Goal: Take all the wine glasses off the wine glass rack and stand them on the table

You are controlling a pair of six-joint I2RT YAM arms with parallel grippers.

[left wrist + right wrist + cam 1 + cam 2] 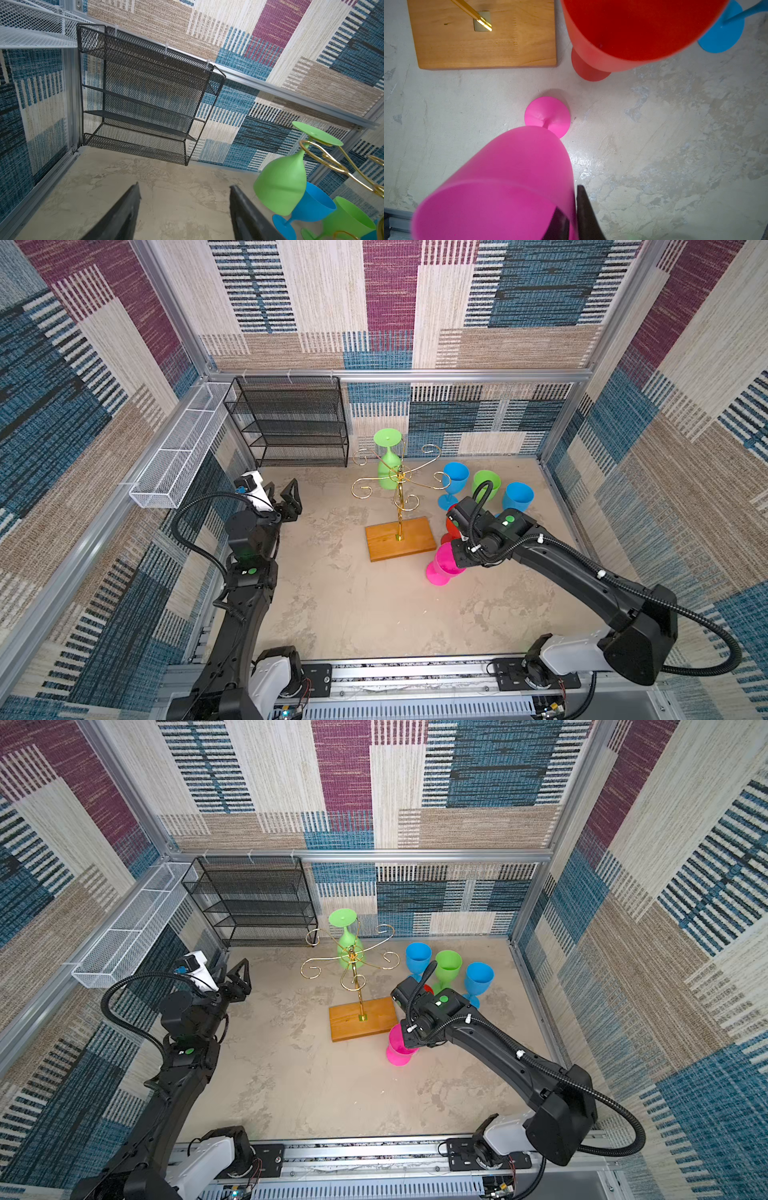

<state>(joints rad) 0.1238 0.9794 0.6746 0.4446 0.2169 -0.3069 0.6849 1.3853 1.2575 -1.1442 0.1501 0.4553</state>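
Straddles rim of pink glass with right gripper, clamped or freed cannot tell, to stand it foot-down beside rack; holds left gripper spread, empty, left of rack, likely for green glass hung foot-up on rack's far arm.

On a far arm of the wine glass rack, one wine glass; shelf unit behind, to the left.

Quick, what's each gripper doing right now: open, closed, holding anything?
Left gripper: open, holding nothing.
Right gripper: closed on the rim of the pink wine glass, one finger inside the bowl, one outside.
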